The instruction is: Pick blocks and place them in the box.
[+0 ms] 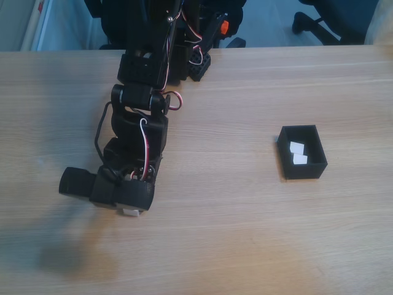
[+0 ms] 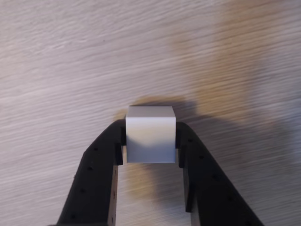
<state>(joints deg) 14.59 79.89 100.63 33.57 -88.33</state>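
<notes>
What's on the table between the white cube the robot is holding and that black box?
Nothing: in the fixed view, bare wooden table stretches from the held block to the box.

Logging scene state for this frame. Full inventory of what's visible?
blocks in the box: 2, white, side by side on the box floor, fixed view.
block in the pincer: 1, white, between the two fingers, wrist view; a white sliver shows under the pincer in the fixed view.
box: 1, black, open-topped, on the table right of centre, fixed view.
table: 1, light wood grain, under everything.
office chair base: 1, dark, on the floor behind the table, top right of the fixed view.
arm: 1, black with red and white wires, reaching from the far edge toward the camera, left of centre.
pincer: 1, black, shut on the block, just above the table.
</notes>
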